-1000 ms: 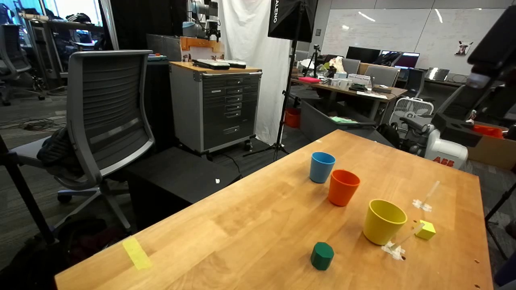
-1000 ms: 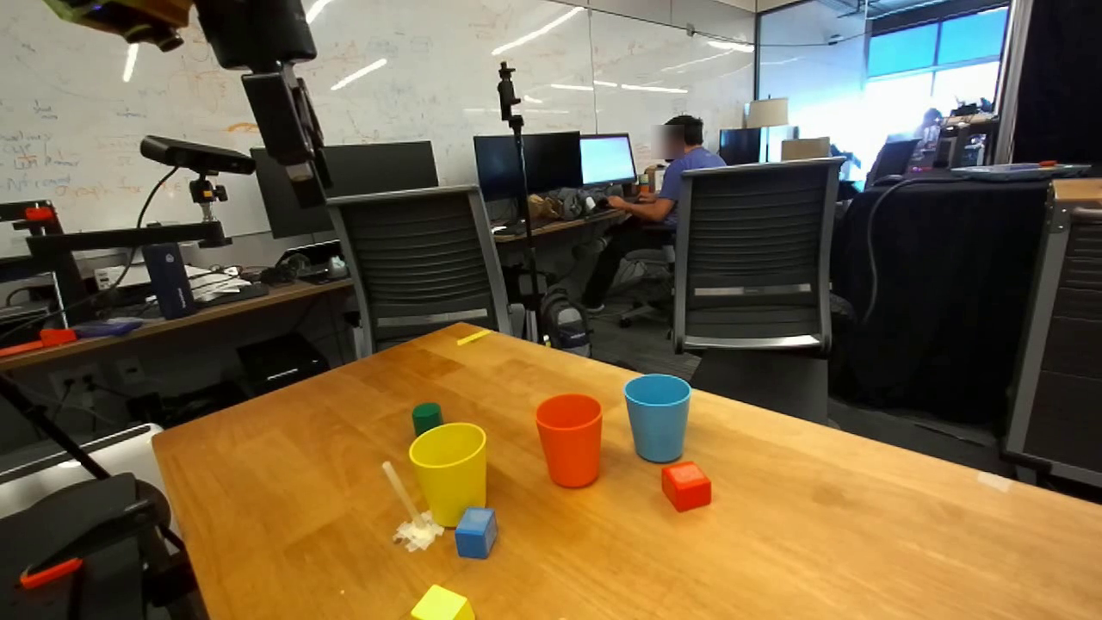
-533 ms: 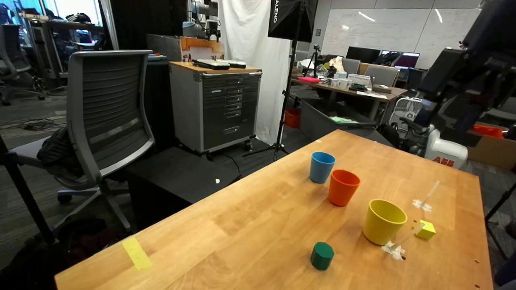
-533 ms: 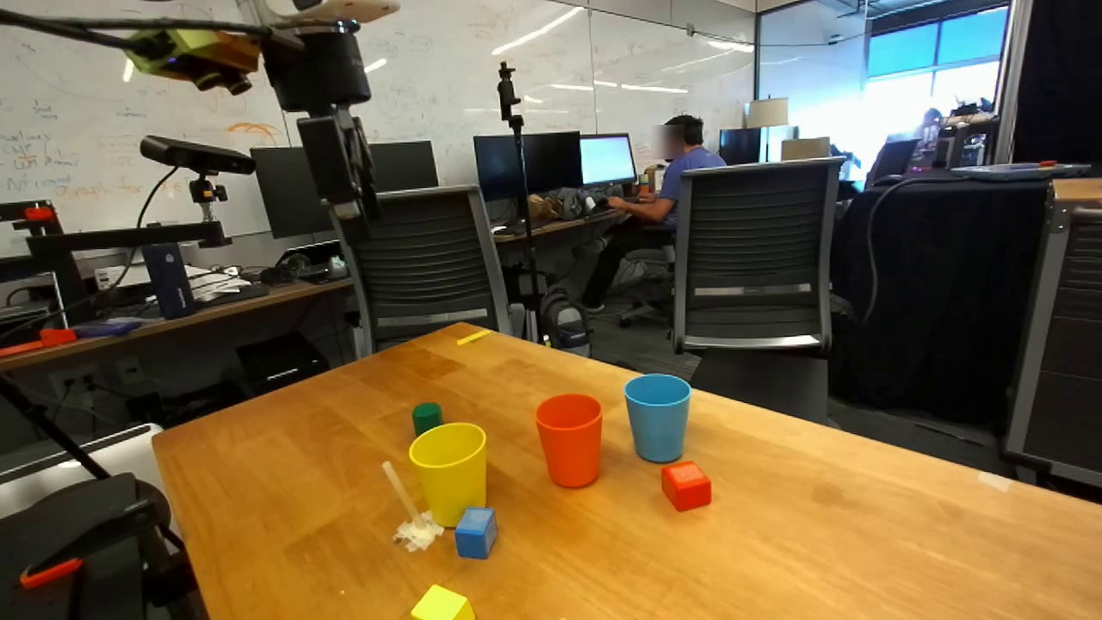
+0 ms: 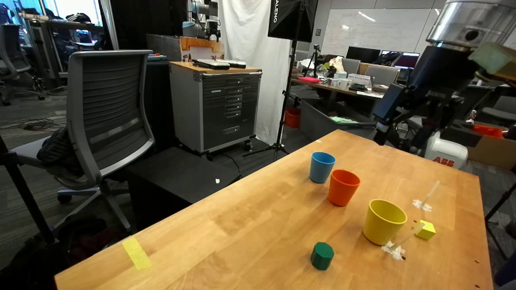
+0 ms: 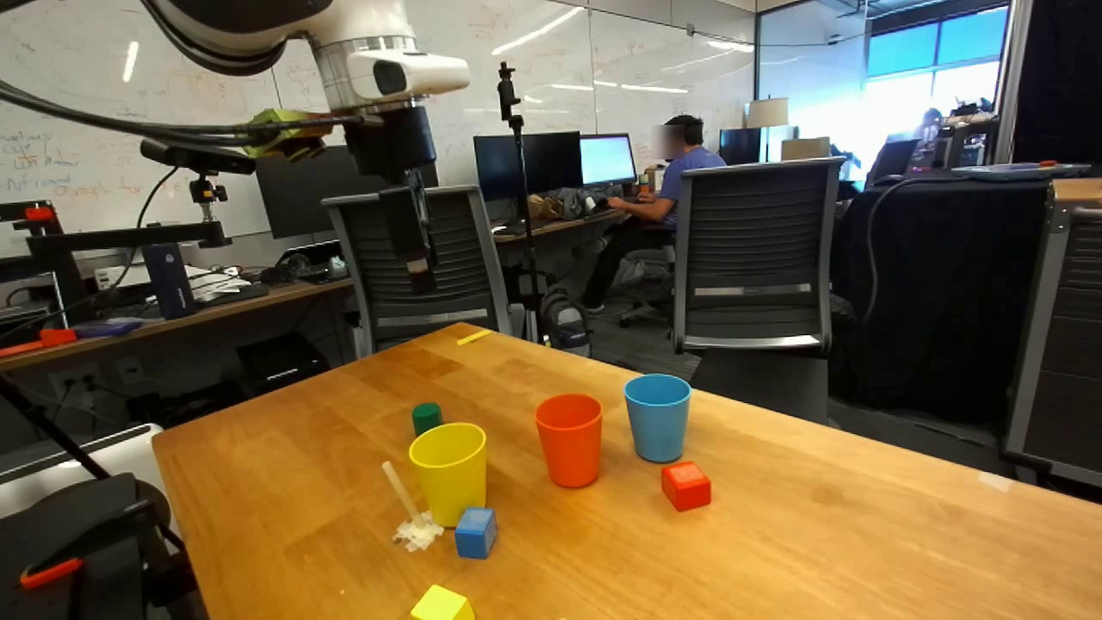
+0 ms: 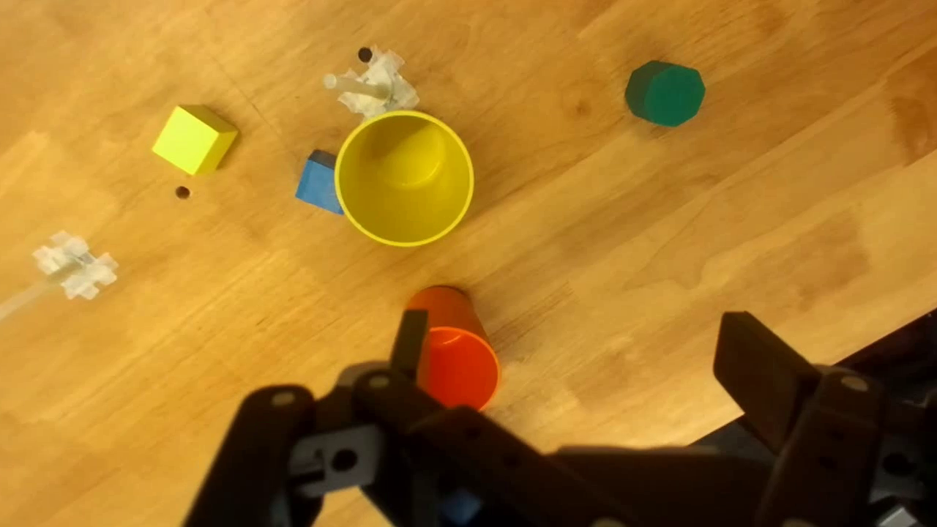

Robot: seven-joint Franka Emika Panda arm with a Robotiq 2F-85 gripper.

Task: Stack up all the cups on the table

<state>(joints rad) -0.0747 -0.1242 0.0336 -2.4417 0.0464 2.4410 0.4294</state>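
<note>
Three upright cups stand apart on the wooden table [image 5: 250, 225]. The blue cup [image 5: 321, 168] [image 6: 659, 420] and the orange-red cup [image 5: 343, 188] [image 6: 570, 441] stand near each other. The wider yellow cup [image 5: 383, 222] [image 6: 450, 475] stands on the far side of the orange-red one from the blue. My gripper [image 5: 400, 139] [image 6: 422, 267] is open and empty, well above the table. In the wrist view the jaws [image 7: 575, 340] stand wide apart, one finger overlapping the orange-red cup [image 7: 463, 366]. The yellow cup [image 7: 404, 179] shows whole; the blue cup is hidden behind the gripper.
A blue block [image 6: 476, 532] and a taped upright stick [image 6: 405, 492] stand close beside the yellow cup. A red block [image 6: 686, 486] lies by the blue cup. A yellow block [image 5: 426, 229], a green block [image 5: 322, 256] and a further taped stick [image 5: 432, 192] are on the table.
The arm has come further into both exterior views, moving lower and inward toward the cups. The cups and blocks have not moved.
</note>
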